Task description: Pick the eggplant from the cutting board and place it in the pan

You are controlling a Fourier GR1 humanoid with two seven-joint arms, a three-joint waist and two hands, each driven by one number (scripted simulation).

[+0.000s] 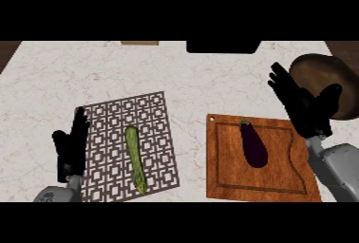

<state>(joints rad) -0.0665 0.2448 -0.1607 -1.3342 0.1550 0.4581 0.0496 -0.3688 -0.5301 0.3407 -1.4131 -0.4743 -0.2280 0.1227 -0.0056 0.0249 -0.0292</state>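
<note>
Counter (140, 66): pale marbled stone top, filling most of the view.

Mat (151, 114): brown, with a square lattice pattern, lying flat at about 8 o'clock on the counter and turned slightly off square.

Long green vegetable (135, 159): slender, lying on the mat near its middle, with its length running from 12 o'clock to 6 o'clock and the near tip leaning a little toward 5.

Black block (223, 46): at the counter's far edge, about 12 o'clock, only partly in view.

Tan strip (139, 42): at the same edge, about 11 o'clock; identity cannot be told.
</note>
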